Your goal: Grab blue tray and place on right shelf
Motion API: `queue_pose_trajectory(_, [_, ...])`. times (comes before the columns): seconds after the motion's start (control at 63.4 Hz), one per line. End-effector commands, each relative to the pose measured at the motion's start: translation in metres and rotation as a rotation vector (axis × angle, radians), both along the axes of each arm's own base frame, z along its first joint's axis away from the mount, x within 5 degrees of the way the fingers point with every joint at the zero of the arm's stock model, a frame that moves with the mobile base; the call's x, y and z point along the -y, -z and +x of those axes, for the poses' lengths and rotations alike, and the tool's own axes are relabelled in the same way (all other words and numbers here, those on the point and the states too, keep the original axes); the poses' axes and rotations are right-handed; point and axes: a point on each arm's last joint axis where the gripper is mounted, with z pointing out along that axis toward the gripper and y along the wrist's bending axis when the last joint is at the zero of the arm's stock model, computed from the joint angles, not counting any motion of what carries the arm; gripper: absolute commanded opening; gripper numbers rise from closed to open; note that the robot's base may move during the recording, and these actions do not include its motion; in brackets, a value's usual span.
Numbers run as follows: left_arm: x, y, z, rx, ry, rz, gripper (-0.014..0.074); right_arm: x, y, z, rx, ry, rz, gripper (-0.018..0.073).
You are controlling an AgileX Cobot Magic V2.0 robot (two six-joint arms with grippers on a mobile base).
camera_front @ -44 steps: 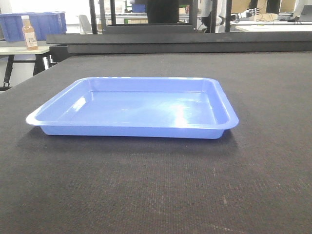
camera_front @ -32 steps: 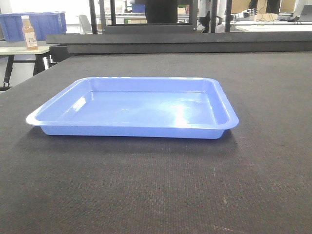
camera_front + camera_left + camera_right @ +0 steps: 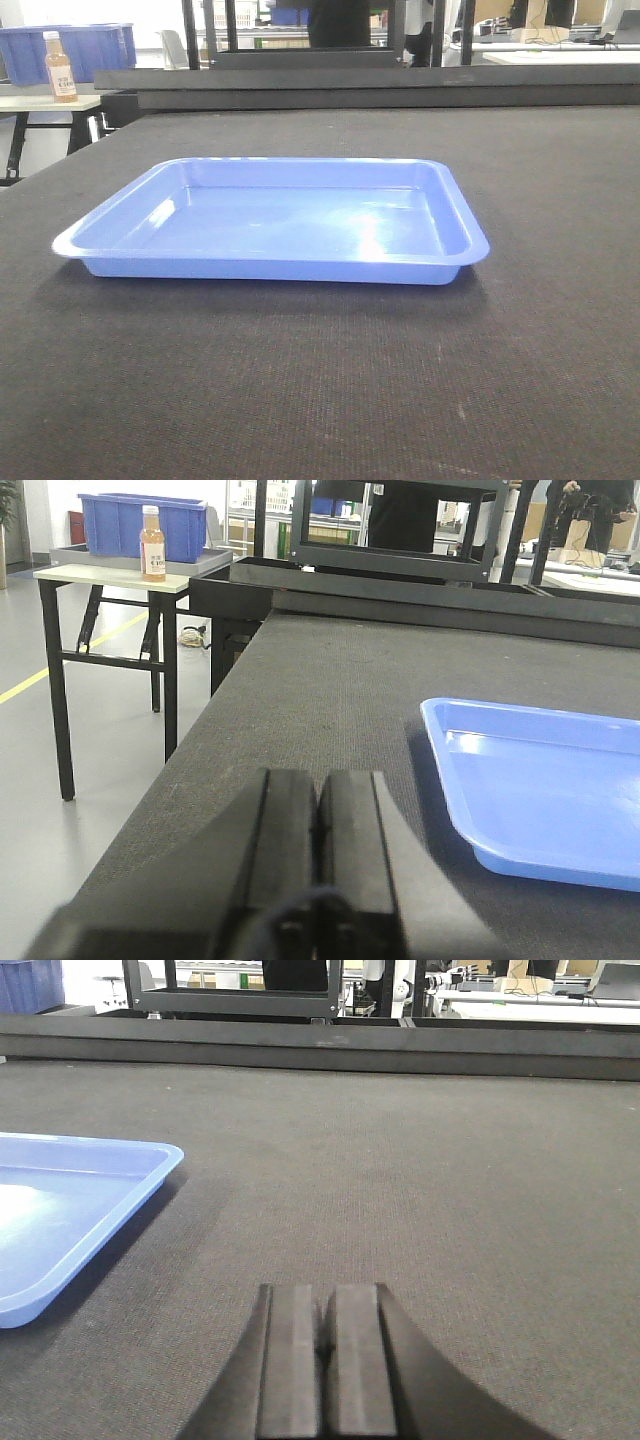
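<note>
The blue tray (image 3: 275, 220) lies flat and empty on the dark felt table (image 3: 330, 390), in the middle of the front view. In the left wrist view my left gripper (image 3: 318, 780) is shut and empty, low over the table to the left of the tray (image 3: 545, 780). In the right wrist view my right gripper (image 3: 322, 1295) is shut and empty, to the right of the tray's corner (image 3: 70, 1200). Neither gripper shows in the front view. The right shelf is out of view.
A side table (image 3: 120, 575) at the far left bears an orange bottle, with a deep dark blue bin (image 3: 140, 522) behind it. A black raised ledge (image 3: 380, 85) and black frame posts (image 3: 220, 30) run behind the table. The table's left edge drops to the floor (image 3: 60, 810).
The tray and the table have not moved. Only a dark figure in the far background has shifted slightly to the right.
</note>
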Motion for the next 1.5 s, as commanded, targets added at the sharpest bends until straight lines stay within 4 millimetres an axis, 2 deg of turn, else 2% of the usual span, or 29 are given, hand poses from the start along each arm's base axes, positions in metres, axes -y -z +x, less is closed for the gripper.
queue_pose_trajectory(0.0, [-0.001,0.001,0.0,0.076,-0.013,-0.01,-0.0048,0.001,-0.017,-0.003,0.138,0.015,-0.006,0.0054])
queue_pose_trajectory(0.079, [-0.002,-0.006,-0.001,0.137,-0.021,-0.013,-0.0048,0.002,-0.021,-0.004,0.172,0.019,0.001,0.0054])
queue_pose_trajectory(0.142, [-0.002,-0.021,-0.004,0.196,-0.023,-0.01,-0.0048,0.002,-0.033,-0.006,0.239,0.024,0.04,0.0054])
queue_pose_trajectory(0.268, [-0.001,-0.07,-0.012,0.11,-0.015,0.124,-0.0047,0.002,-0.078,-0.019,0.331,0.009,0.071,0.0054])
queue_pose_trajectory(0.426, [0.0,-0.134,-0.009,-0.004,-0.005,0.133,-0.0015,-0.003,-0.133,-0.025,0.244,-0.034,0.062,0.0069])
queue_pose_trajectory(0.473, [0.0,-0.149,-0.003,-0.03,0.0,0.127,0.0035,-0.003,-0.144,-0.019,0.197,-0.04,0.061,0.0115])
queue_pose_trajectory(0.52, [0.001,-0.163,0.007,-0.077,0.012,0.111,0.0118,-0.004,-0.157,-0.01,0.165,-0.042,0.061,0.022])
queue_pose_trajectory(0.631, [0.007,-0.18,0.033,-0.2,0.065,0.024,0.0324,-0.004,-0.17,0.017,0.087,-0.043,0.064,0.0445])
queue_pose_trajectory(0.694, [0.012,-0.185,0.046,-0.256,0.105,-0.011,0.0394,-0.006,-0.176,0.032,0.045,-0.066,0.066,0.0535])
queue_pose_trajectory(0.757, [0.019,-0.191,0.06,-0.302,0.159,-0.003,0.0416,-0.01,-0.186,0.047,0.016,-0.107,0.074,0.0591])
queue_pose_trajectory(0.867, [0.036,-0.198,0.081,-0.331,0.268,0.097,0.0416,-0.026,-0.205,0.072,-0.051,-0.221,0.089,0.0591])
queue_pose_trajectory(0.994, [0.052,-0.206,0.108,-0.416,0.334,0.12,0.0416,-0.059,-0.221,0.105,-0.169,-0.384,0.067,0.0591])
queue_pose_trajectory(1.104, [0.064,-0.205,0.148,-0.532,0.35,0.134,0.0416,-0.089,-0.229,0.141,-0.308,-0.477,0.032,0.0591])
queue_pose_trajectory(1.277, [0.079,-0.196,0.204,-0.713,0.353,0.154,0.0416,-0.114,-0.217,0.204,-0.563,-0.475,0.04,0.0591])
queue_pose_trajectory(1.356, [0.082,-0.187,0.228,-0.804,0.317,0.161,0.0416,-0.115,-0.208,0.226,-0.64,-0.436,0.078,0.0591])
queue_pose_trajectory(1.482, [0.084,-0.17,0.265,-0.903,0.23,0.182,0.0416,-0.106,-0.181,0.263,-0.762,-0.308,0.129,0.0591])
